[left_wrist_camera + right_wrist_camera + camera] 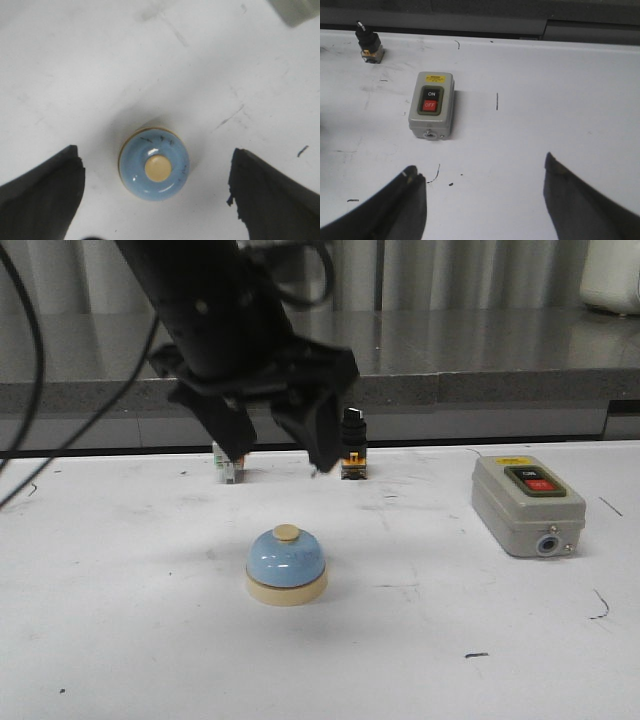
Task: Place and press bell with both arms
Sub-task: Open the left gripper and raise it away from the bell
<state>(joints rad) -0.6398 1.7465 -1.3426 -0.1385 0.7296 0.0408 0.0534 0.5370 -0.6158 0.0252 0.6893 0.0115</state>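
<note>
The bell (286, 565) stands upright on the white table, a light-blue glossy dome with a cream base and cream knob. My left gripper (280, 458) hangs open a little above and behind it, not touching it. In the left wrist view the bell (154, 164) lies between the two spread dark fingers of the left gripper (155, 156), with clear space on both sides. My right gripper (480, 167) is open and empty over bare table; it is out of the front view. The bell is not in the right wrist view.
A grey box (527, 505) with red and black buttons sits at the right, also in the right wrist view (431, 105). A black-knobbed switch (352, 445) and a small switch (230, 468), partly hidden by the left finger, stand behind the bell. A metal ledge runs along the back.
</note>
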